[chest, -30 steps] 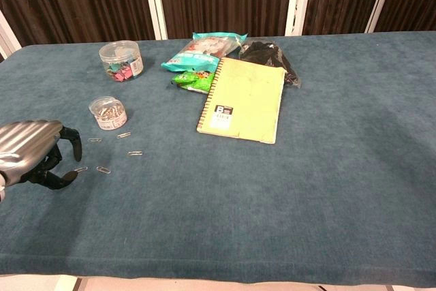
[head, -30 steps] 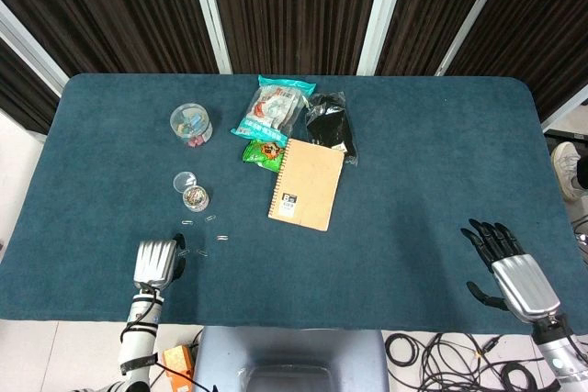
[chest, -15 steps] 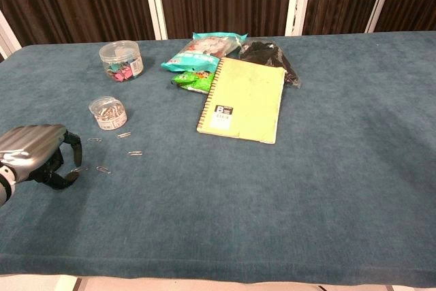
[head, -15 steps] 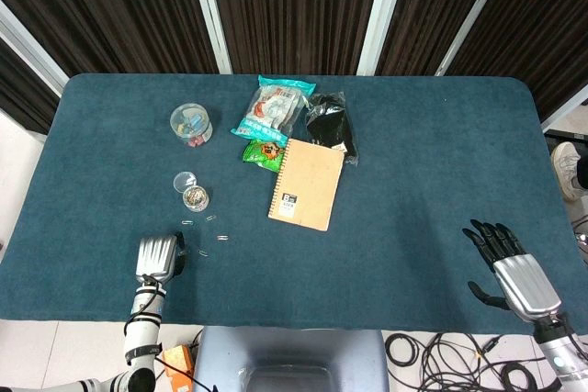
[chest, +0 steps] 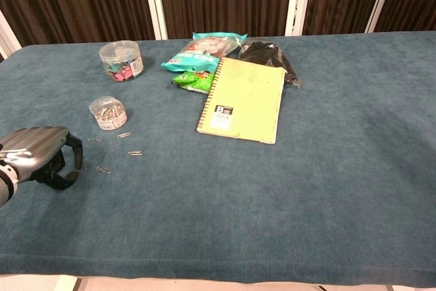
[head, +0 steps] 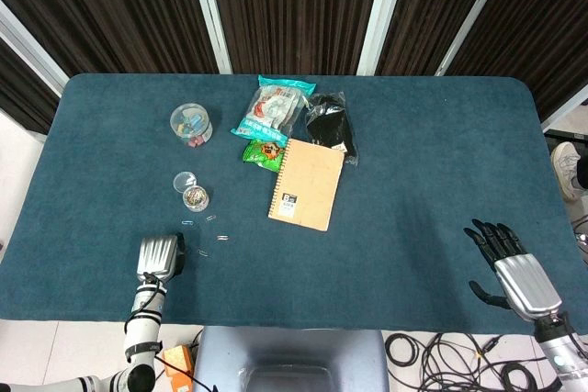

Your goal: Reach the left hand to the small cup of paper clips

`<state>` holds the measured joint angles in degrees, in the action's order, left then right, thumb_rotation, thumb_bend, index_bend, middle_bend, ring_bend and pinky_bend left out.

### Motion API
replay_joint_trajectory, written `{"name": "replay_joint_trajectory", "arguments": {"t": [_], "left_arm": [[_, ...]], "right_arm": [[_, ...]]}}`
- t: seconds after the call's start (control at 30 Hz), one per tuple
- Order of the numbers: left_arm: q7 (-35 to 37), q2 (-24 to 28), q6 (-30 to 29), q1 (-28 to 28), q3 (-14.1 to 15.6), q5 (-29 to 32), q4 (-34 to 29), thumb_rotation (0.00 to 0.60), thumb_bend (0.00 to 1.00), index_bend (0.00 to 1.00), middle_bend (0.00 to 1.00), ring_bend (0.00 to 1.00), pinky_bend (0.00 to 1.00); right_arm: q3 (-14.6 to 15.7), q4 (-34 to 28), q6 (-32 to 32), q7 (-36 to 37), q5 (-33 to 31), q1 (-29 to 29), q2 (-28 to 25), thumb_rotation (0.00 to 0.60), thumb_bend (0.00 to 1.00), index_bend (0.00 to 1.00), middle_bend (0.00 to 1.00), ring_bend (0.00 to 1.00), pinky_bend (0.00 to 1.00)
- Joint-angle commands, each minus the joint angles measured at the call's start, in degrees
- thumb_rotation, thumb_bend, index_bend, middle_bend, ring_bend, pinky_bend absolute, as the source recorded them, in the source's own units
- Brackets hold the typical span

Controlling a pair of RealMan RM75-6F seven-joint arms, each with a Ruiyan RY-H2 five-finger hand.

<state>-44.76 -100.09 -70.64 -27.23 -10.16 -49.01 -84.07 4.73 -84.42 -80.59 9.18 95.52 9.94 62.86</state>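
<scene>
A small clear cup of paper clips (head: pixel 194 196) sits left of the spiral notebook (head: pixel 306 184). Loose clips (head: pixel 217 228) lie between the cup and the left hand (head: pixel 159 256), whose fingers curl in, holding nothing.

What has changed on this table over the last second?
The left hand sank a little toward the cloth with its fingers curled in, taking hold of nothing. The right hand drifted slightly toward the near edge, fingers spread. The small cup of paper clips, the loose clips and the notebook stayed put.
</scene>
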Motion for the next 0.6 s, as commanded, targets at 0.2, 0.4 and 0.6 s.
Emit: {"name": "replay_joint_trajectory", "arguments": {"t": [0.2, 0.4, 0.6], "left_arm": [[-0.7, 0.5, 0.7, -0.8, 0.0, 1.5, -0.3, 0.6, 0.32, 0.56, 1.0, 1.0, 1.0], [-0.6, 0.3, 0.3, -1.0, 0.0, 1.5, -0.1, 0.6, 0.32, 0.67, 1.0, 1.0, 1.0], [1.2, 0.1, -0.6, -1.0, 0.1, 0.2, 0.6, 0.6, 0.34, 0.71, 1.0, 1.0, 1.0]], "right_arm": [[-0.1, 0.2, 0.0, 0.4, 0.2, -0.2, 0.0, 0.6, 0.24, 0.0, 0.0, 0.0, 0.0], [-0.1, 0.4, 0.0, 0.6, 0.1, -0.3, 0.0, 0.6, 0.24, 0.0, 0.0, 0.0, 0.0], [-0.1, 0.3, 0.5, 0.6, 0.0, -0.2, -0.2, 0.6, 0.24, 0.0, 0.0, 0.0, 0.0]]}}
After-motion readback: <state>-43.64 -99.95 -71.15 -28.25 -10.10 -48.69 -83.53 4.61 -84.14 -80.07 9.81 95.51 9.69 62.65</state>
